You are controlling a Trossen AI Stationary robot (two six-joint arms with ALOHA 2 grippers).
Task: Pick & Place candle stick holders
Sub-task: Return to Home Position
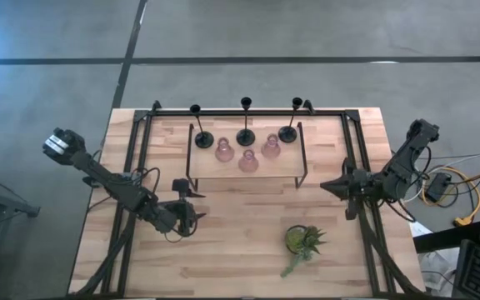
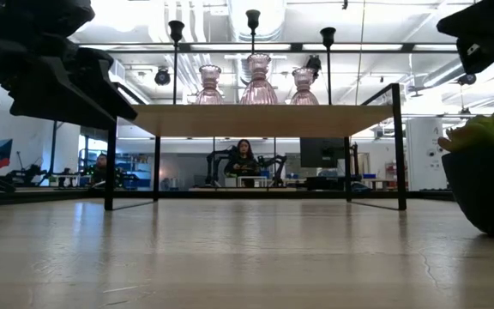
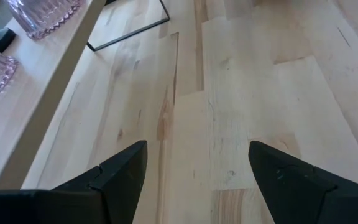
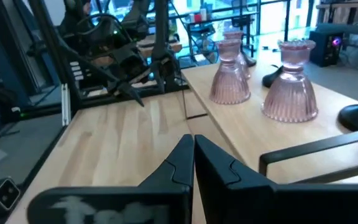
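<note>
Stand on the shelf (image 1: 283,168), black stems (image 1: 246,137) behind pink glasses (image 1: 247,160); likely handle light and stiff, with glass slick and fragile, so best gripped at the narrow neck; left hand (image 3: 197,144) partly open, empty, over the table (image 1: 248,258), right hand (image 4: 193,138) closed on nothing.

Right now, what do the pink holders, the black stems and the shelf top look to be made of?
The pink holders look like translucent ribbed glass: the background shows through them and the flutes catch light. The black stems seem to be matte-painted metal, slim and unreflective, though that is a guess. The shelf top looks like pale wood with a dull finish and visible grain.
</note>
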